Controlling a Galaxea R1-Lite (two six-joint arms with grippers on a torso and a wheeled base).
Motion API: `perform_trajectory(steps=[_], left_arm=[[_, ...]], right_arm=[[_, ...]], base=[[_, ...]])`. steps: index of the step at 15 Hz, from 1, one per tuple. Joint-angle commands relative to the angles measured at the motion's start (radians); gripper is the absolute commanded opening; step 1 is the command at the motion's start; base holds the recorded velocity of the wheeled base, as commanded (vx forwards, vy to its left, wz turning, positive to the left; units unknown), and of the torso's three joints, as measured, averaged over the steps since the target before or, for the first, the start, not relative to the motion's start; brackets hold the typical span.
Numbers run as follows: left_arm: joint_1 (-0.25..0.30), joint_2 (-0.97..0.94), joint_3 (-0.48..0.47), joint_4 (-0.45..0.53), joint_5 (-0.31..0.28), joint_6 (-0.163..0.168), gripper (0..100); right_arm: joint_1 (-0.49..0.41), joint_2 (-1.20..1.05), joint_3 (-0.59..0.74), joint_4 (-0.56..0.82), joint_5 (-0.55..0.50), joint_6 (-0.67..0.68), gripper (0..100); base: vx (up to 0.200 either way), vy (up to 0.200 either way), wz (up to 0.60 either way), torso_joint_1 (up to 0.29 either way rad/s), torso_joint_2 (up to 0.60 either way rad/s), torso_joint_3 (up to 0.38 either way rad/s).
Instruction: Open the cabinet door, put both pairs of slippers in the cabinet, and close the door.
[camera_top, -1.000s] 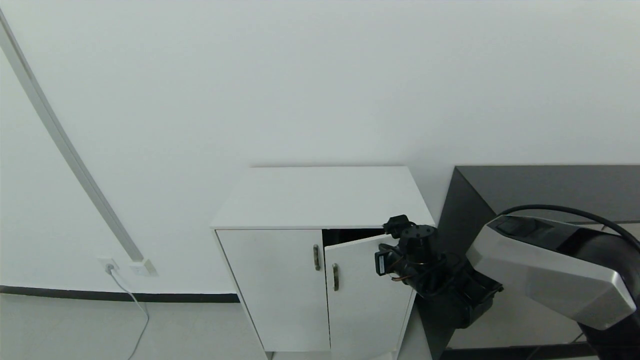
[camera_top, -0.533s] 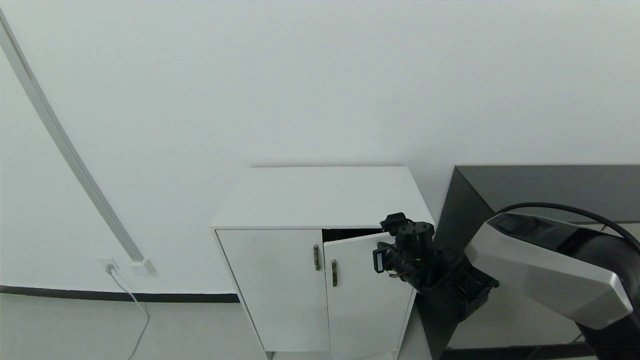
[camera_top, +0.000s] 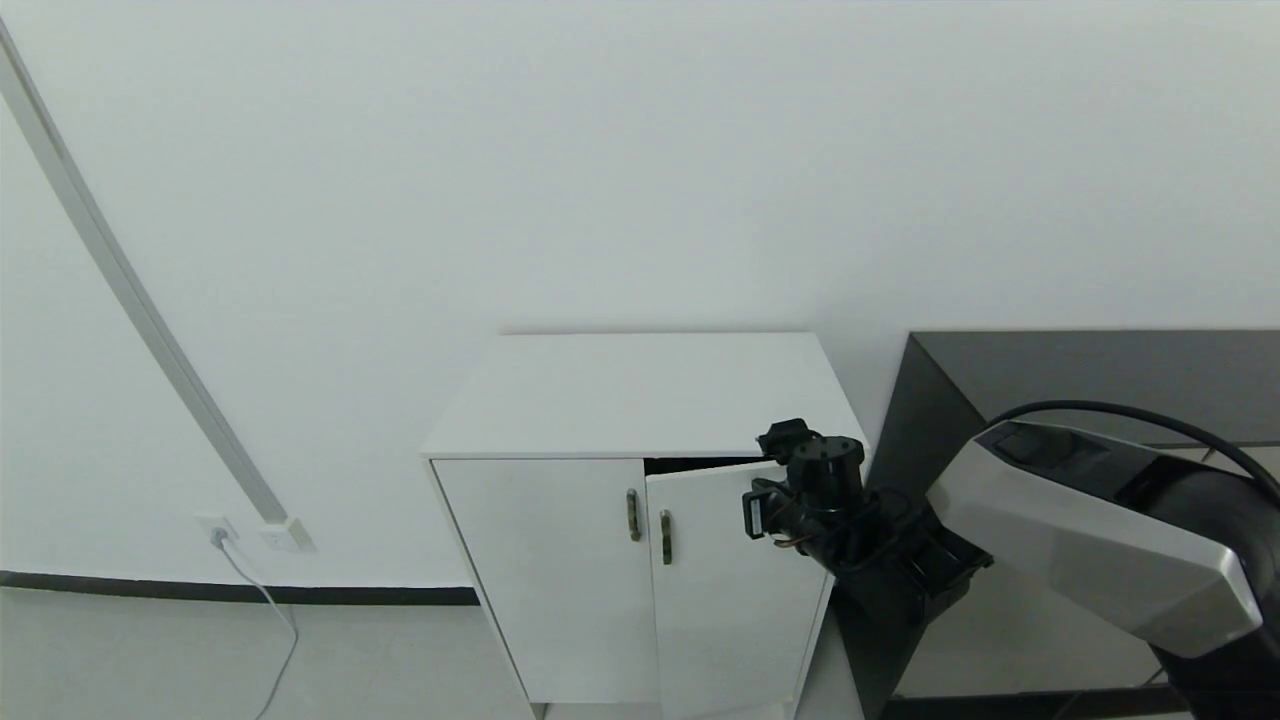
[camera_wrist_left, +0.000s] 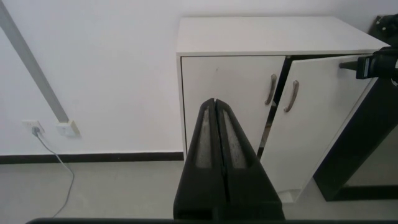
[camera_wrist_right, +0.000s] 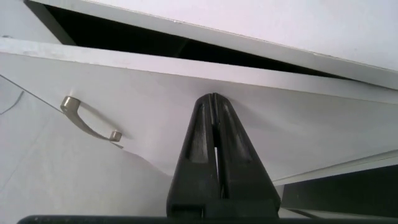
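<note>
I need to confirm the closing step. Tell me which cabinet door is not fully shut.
The right door, by the right gripper: a dark gap shows along its top edge, while the left door sits flush with the cabinet.

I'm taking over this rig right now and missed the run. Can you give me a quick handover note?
Left gripper: shut, empty, held back from the cabinet and facing it.
Right gripper: shut, empty, tips at the face of the right door near its top edge.
Doors: left door closed; right door ajar, with a narrow dark gap along its top.
Done: cannot tell whether the slippers are inside; the gap is dark.
Left: push the right door fully shut, and probably check on the slippers.
</note>
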Motion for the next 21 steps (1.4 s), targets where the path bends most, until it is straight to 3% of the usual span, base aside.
perform_trajectory(steps=[1,21], left_arm=[[0.000,0.001,0.000,0.000,0.000,0.000,0],[0.000,0.001,0.000,0.000,0.000,0.000,0]], right_arm=[[0.001,-0.001,-0.018,0.006,-0.001,0.000,0],[-0.014,0.050,-0.076,0.023,-0.006,0.000,0]], base=[[0.000,0.000,0.00,0.000,0.00,0.000],[0.000,0.000,0.00,0.000,0.00,0.000]])
